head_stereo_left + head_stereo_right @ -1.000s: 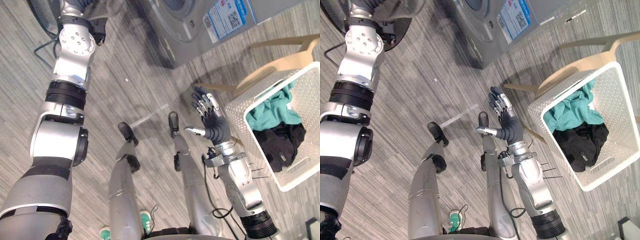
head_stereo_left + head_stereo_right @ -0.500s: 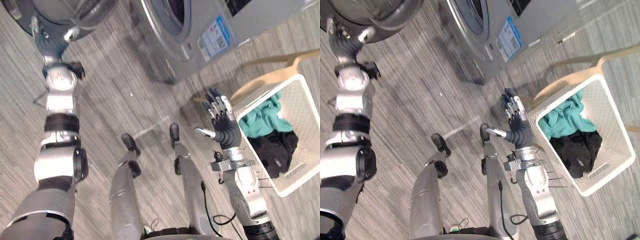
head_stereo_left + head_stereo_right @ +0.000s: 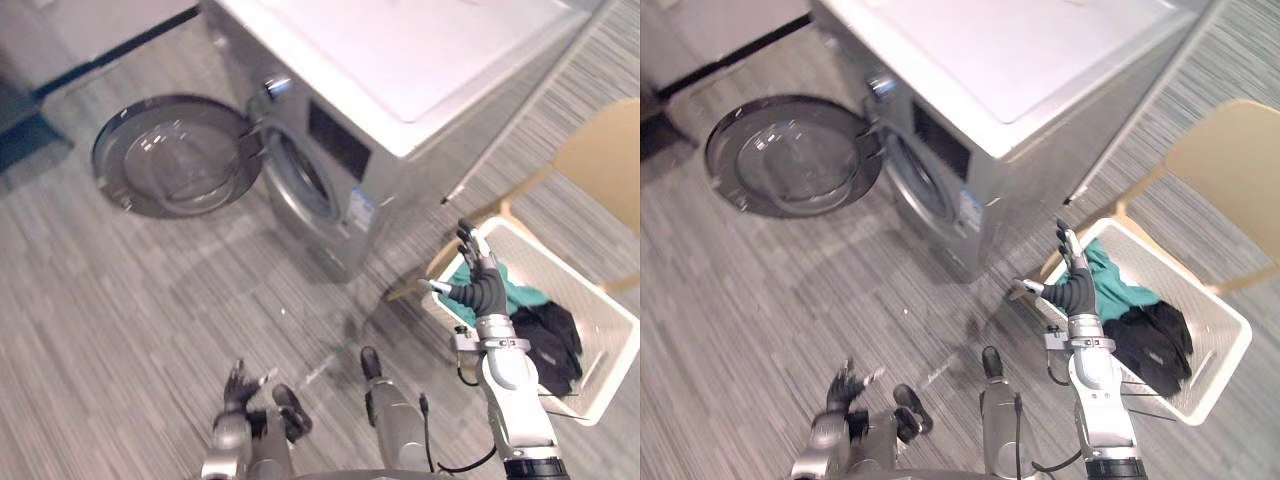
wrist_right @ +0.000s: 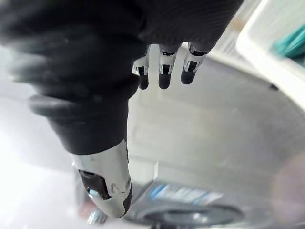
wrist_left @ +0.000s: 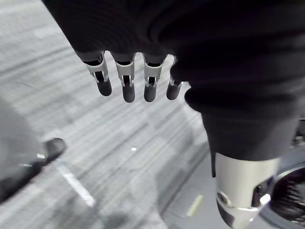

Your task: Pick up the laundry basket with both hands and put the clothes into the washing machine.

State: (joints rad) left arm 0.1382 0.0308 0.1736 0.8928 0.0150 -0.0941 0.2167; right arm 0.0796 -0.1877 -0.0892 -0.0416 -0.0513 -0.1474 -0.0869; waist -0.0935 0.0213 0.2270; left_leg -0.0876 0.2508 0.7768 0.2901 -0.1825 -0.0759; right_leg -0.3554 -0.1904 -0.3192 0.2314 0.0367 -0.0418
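To the right of the washing machine (image 3: 400,90), the white laundry basket (image 3: 608,372) is set down on the seat of a pale wooden chair (image 3: 600,160). Inside the basket a teal garment (image 3: 518,298) is heaped at the end nearer the machine and a black garment (image 3: 552,340) is piled next to it, the two touching. The machine's round door (image 3: 180,155) is swung wide open to the left, so that the drum opening (image 3: 300,185) is exposed.

The right hand (image 3: 478,285) is raised at the basket's corner nearest the machine. Its fingers (image 4: 162,71) are held straight and close together, the thumb (image 4: 107,191) is spread well away from them, and nothing is gripped. In its wrist view the fingertips are seen against the machine's grey side panel, apart from the basket's white rim (image 4: 267,47). Whether any part of the hand brushes the basket cannot be told from the head views.

The left hand (image 3: 238,385) is held low over the floor, well apart from both basket and machine. Its fingers (image 5: 124,81) are extended straight and slightly fanned, with bare floor seen beyond them, and nothing is held or touched by it
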